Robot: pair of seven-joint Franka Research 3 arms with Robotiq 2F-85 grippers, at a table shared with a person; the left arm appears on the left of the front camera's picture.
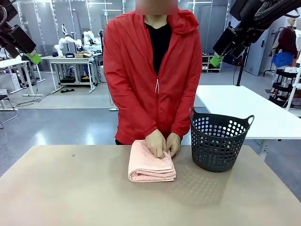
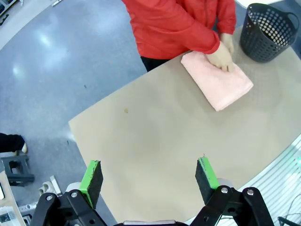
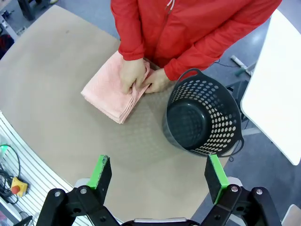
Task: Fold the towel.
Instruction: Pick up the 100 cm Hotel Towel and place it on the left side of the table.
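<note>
The pale pink towel (image 1: 150, 165) lies folded into a thick rectangle on the tan table, near the far edge. A person in a red jacket presses both hands (image 1: 162, 143) on its far right corner. From the wrists I see the same towel (image 2: 217, 81) (image 3: 112, 90) under the hands. My left gripper (image 1: 34, 58) hangs high at the upper left, open and holding nothing (image 2: 149, 177). High at the upper right my right gripper (image 1: 216, 60) is also raised, its jaws wide apart with nothing between them (image 3: 159, 175).
A dark perforated basket (image 1: 219, 140) stands on the table just right of the towel, with nothing inside (image 3: 200, 120). The tan table (image 1: 70, 188) stretches bare toward the near edge. A white table (image 1: 249, 110) stands behind on the right.
</note>
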